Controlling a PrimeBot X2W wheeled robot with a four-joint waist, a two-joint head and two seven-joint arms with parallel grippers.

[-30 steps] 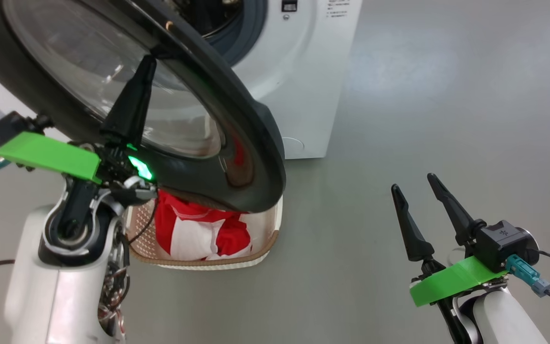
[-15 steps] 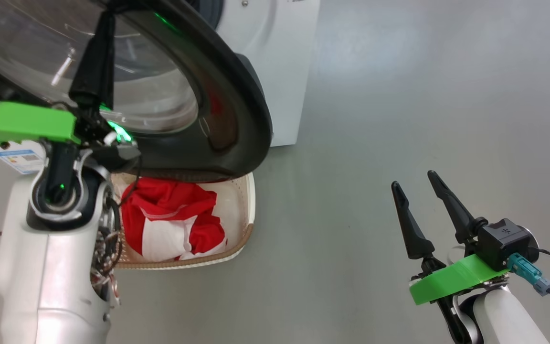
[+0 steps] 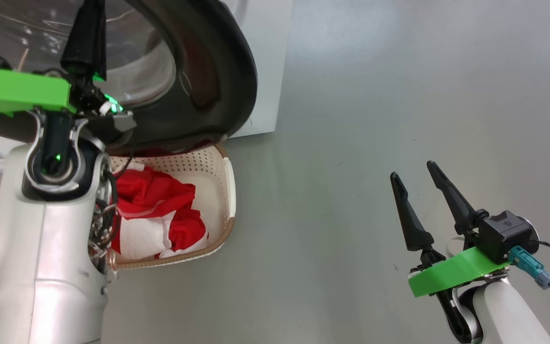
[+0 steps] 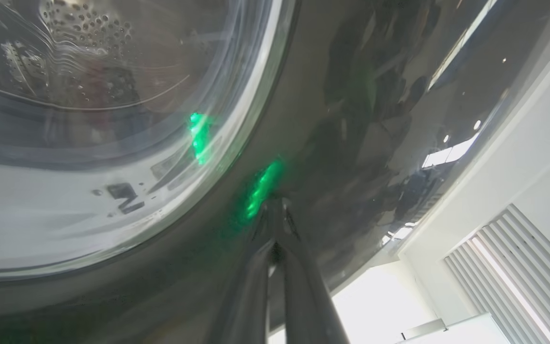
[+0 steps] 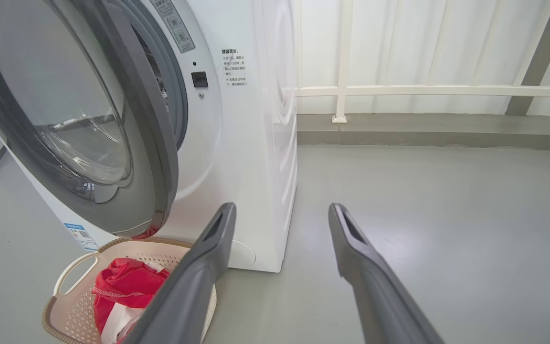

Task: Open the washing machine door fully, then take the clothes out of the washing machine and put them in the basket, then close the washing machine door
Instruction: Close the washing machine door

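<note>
door (image 3: 217, 71) swung in; l claw (image 4: 275, 210) closed, touching it; r claw (image 3: 412, 171) wide

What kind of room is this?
Probably a laundry corner: a white washing machine stands on a bare grey floor, with a basket of red clothes under its open door.

Count: 1 washing machine (image 5: 260, 143), 1 washing machine door (image 3: 229, 71), 1 basket (image 3: 229, 191). The clothes (image 3: 155, 200): one red-white heap, garment count can't tell. 2 arms: left end effector (image 4: 275, 206), right end effector (image 3: 413, 171), two fingers each.
</note>
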